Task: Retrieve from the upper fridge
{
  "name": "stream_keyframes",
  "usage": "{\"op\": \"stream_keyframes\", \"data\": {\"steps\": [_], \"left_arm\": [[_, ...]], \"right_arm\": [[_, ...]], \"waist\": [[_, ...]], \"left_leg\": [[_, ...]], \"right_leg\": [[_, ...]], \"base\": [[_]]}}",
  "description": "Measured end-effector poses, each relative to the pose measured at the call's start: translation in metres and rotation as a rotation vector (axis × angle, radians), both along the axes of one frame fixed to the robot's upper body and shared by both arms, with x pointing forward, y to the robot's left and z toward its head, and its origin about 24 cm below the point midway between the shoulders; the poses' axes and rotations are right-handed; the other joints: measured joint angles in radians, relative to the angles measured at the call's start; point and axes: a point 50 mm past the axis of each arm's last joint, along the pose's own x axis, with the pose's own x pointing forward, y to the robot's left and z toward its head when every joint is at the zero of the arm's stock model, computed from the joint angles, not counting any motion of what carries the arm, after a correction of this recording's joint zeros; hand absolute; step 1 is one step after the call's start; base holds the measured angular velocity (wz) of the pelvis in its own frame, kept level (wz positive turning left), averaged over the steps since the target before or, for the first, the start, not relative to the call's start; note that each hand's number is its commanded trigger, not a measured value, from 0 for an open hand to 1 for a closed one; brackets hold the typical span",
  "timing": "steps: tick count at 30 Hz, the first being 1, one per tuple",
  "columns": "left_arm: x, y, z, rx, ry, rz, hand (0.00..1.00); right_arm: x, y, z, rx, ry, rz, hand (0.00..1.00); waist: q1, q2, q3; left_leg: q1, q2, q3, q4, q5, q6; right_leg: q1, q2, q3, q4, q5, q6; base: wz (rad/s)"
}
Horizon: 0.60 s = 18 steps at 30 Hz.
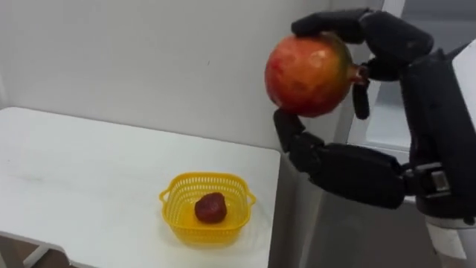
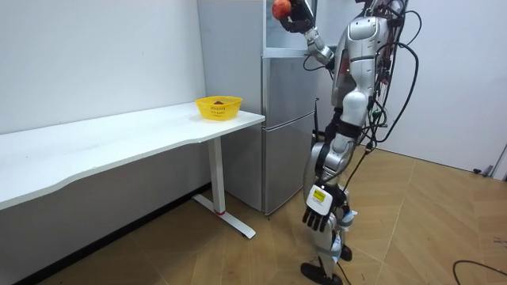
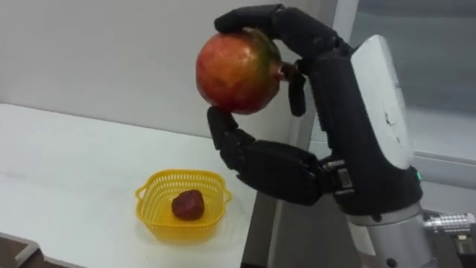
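while aloft by the fridge (image 2: 287, 127), fruit (image 1: 309, 74) in right hand (image 1: 361, 175); left hand (image 2: 317, 212) low

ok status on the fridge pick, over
Right hand shut on red fruit, held high by the fridge. Left hand open, hanging at side. Yellow basket on table holds one dark red item. Nothing in the way.

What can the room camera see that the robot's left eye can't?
Room view: the tall grey fridge, and the left hand hanging open beside the robot's leg. Left eye view: how the right hand grips the round red-and-yellow fruit, fingers on top, thumb beneath. Both: that held fruit, and the yellow plastic basket on the white table.
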Motion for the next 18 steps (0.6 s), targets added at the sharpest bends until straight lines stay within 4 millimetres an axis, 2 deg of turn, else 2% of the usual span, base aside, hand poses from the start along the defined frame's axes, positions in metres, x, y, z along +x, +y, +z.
{"op": "stream_keyframes", "data": {"steps": [4, 10, 13, 18], "left_arm": [[0.004, -0.001, 0.0, -0.024, 0.001, -0.007, 0.0], [0.005, 0.001, 0.0, -0.036, 0.003, -0.013, 0.0], [0.007, 0.003, 0.001, -0.031, 0.001, -0.016, 0.0], [0.006, 0.007, 0.002, -0.028, 0.003, 0.01, 0.0]], "right_arm": [[0.001, 0.01, -0.003, -0.049, 0.033, 0.048, 1.0], [0.003, 0.025, 0.0, -0.139, 0.038, 0.101, 1.0], [0.009, 0.031, -0.004, -0.165, 0.077, 0.119, 1.0], [0.02, 0.038, -0.021, -0.237, 0.172, 0.114, 1.0]], "waist": [[0.026, -0.013, -0.0008], [0.043, -0.034, -0.0006], [0.062, -0.051, 0.0061], [0.11, -0.07, 0.0113]], "left_leg": [[0.0, 0.0, 0.0, 0.0, 0.0, 0.0], [-0.018, -0.001, -0.013, 0.002, 0.0, 0.0], [-0.015, 0.0, -0.013, 0.005, 0.0, 0.0], [-0.014, -0.001, -0.028, 0.004, 0.0, 0.0]], "right_leg": [[0.0, -0.001, -0.001, 0.002, 0.0, 0.0], [-0.01, -0.001, -0.014, 0.002, 0.0, 0.0], [-0.007, 0.0, -0.012, 0.002, 0.0, -0.001], [-0.002, 0.0, -0.018, 0.003, 0.0, 0.0]], "base": [[0.0], [0.06], [0.0], [0.07]]}}
